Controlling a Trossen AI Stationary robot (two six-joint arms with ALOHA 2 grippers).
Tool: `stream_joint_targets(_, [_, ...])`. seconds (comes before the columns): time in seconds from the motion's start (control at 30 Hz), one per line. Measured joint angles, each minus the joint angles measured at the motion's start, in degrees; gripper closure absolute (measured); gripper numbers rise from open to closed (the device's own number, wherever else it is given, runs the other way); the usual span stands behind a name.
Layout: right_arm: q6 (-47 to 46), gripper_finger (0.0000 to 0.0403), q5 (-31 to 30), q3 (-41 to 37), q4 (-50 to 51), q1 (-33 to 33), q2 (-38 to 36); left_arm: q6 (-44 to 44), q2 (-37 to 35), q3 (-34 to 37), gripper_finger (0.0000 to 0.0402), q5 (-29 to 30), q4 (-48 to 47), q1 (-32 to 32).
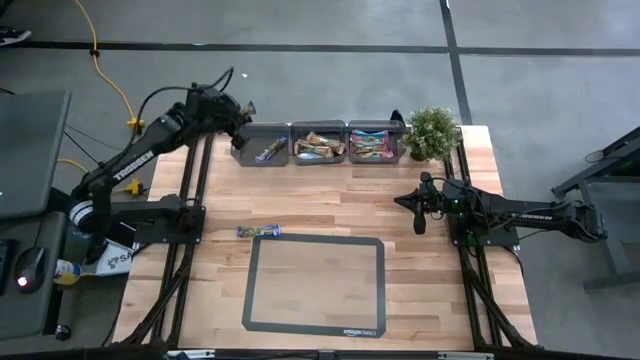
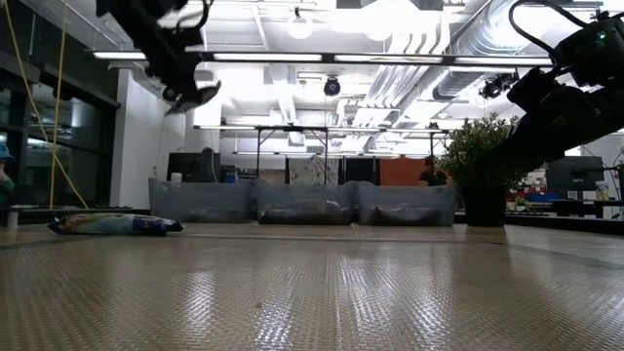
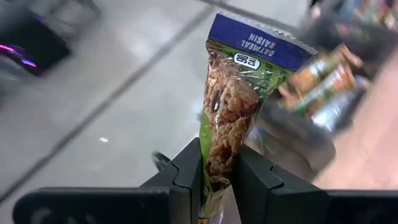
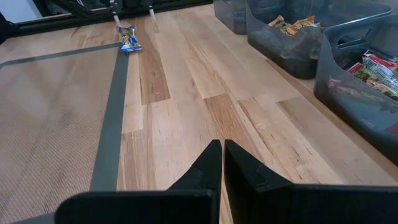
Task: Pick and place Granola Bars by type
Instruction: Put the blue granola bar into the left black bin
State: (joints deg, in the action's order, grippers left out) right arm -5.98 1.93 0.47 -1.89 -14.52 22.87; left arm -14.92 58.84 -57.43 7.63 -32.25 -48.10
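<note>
My left gripper [image 1: 243, 110] is raised at the table's far left, just beyond the leftmost grey bin [image 1: 262, 143], and is shut on a green granola bar with a blue end band [image 3: 231, 106]. In the low view it hangs high up [image 2: 190, 96]. Another bar, blue and yellow [image 1: 258, 231], lies flat on the wood by the mat's far left corner [image 4: 129, 38] [image 2: 112, 224]. More bars fill the three bins [image 1: 320, 146]. My right gripper [image 1: 416, 208] hovers shut over the right side of the table [image 4: 221, 155], touching nothing. My left gripper pinches the green bar between its two fingers [image 3: 186, 171] at the lower part of the wrapper [image 3: 219, 163]. The bar stands out beyond the fingers along their line, its blue crimped end [image 3: 264, 43] farthest from them. It is lifted clear of table and bins.
Three grey bins stand in a row along the far edge, holding sorted bars [image 4: 292, 28] [image 4: 373, 68]. A small potted plant [image 1: 432, 130] stands right of them. A dark-framed mat [image 1: 315, 283] covers the table's near middle. Bare wood lies between mat and bins.
</note>
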Motion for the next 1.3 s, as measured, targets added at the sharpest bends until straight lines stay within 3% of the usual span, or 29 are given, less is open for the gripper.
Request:
stream_joint_targets(0.2, [0.02,0.0402,-0.01,0.01,0.00,0.00,0.00,-4.65,5.12,0.00,0.0333,-17.73,-5.12,-11.09])
stream_joint_targets(0.3, [0.02,0.0402,0.00,0.00,0.00,0.00,0.00,-7.68,8.72,-0.77,0.0333,-20.79,-8.68,-12.85])
stream_joint_targets(0.57, [0.01,0.0402,-0.02,0.00,0.00,-0.02,-0.02,-15.42,19.93,-7.39,0.0333,-19.40,-18.48,-12.65])
stream_joint_targets(0.8, [0.00,0.0402,-0.02,0.00,0.00,0.00,-0.02,-17.13,25.78,-11.36,0.0333,-17.82,-18.61,-12.30])
stream_joint_targets(1.07, [0.00,0.0402,0.00,0.00,0.00,0.00,0.00,-20.39,34.41,-12.11,0.0333,-11.89,-17.01,-5.06])
stream_joint_targets(1.3, [0.01,0.0402,0.00,0.00,0.00,0.00,0.00,-18.44,41.33,-12.04,0.0333,-8.16,-13.58,-2.39])
